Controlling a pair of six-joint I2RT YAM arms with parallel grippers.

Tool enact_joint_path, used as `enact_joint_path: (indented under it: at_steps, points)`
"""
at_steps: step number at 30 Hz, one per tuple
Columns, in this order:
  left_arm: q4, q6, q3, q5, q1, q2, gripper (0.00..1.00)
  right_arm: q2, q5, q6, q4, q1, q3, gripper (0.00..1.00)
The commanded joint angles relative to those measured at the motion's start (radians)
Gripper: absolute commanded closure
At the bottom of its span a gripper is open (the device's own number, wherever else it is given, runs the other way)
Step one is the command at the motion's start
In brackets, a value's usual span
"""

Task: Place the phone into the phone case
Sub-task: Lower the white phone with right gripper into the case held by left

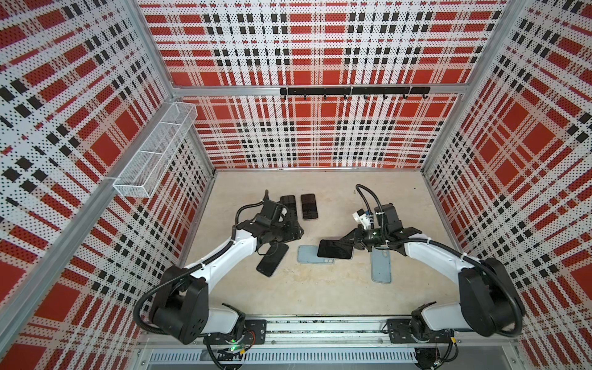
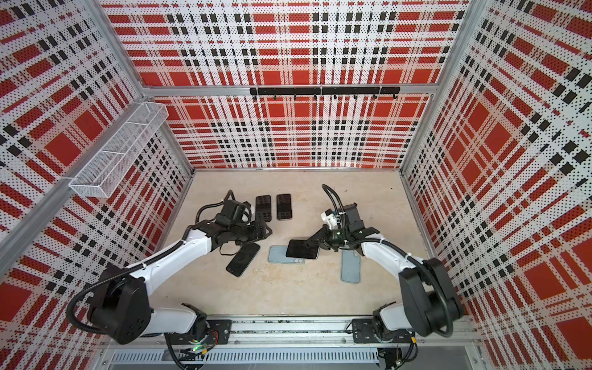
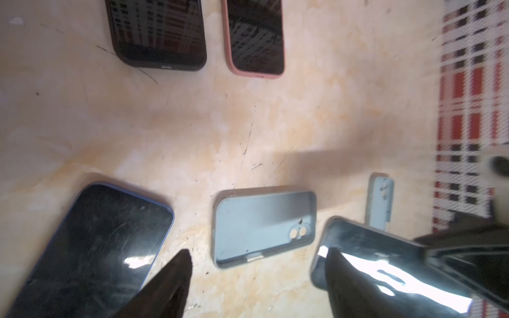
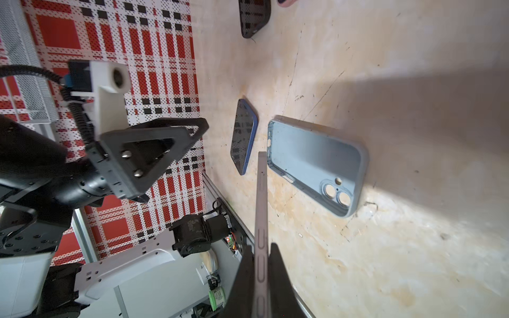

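Observation:
My right gripper (image 1: 348,245) (image 4: 260,265) is shut on a dark, bare phone (image 1: 335,249) (image 4: 260,209) by one end. It holds the phone just above the right end of an empty light blue phone case (image 1: 309,255) (image 4: 314,165), which lies open side up on the table. In the left wrist view the phone (image 3: 385,256) hangs to one side of the case (image 3: 261,225). My left gripper (image 1: 296,234) (image 3: 259,252) is open a little left of the case, with nothing between its fingers (image 3: 176,275).
A second empty light blue case (image 1: 381,265) lies under my right arm. A phone in a blue case (image 1: 272,260) lies below my left gripper. Two cased phones (image 1: 289,205) (image 1: 309,206) lie at the back. The floor (image 1: 320,294) is beige.

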Motion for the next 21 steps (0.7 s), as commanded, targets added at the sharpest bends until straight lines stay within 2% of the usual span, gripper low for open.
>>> enact_joint_path:
  at_steps: [1,7,21]
  points:
    - [0.177,-0.049,-0.101,0.180,0.053,0.001,0.20,0.083,-0.051,0.023,0.164,0.046,0.061,1.00]
    - [0.284,-0.092,-0.183,0.227,0.067,0.043,0.20,0.226,-0.060,0.055,0.225,0.086,0.134,1.00]
    - [0.387,-0.125,-0.230,0.238,0.048,0.166,0.20,0.372,-0.064,0.006,0.206,0.094,0.160,1.00]
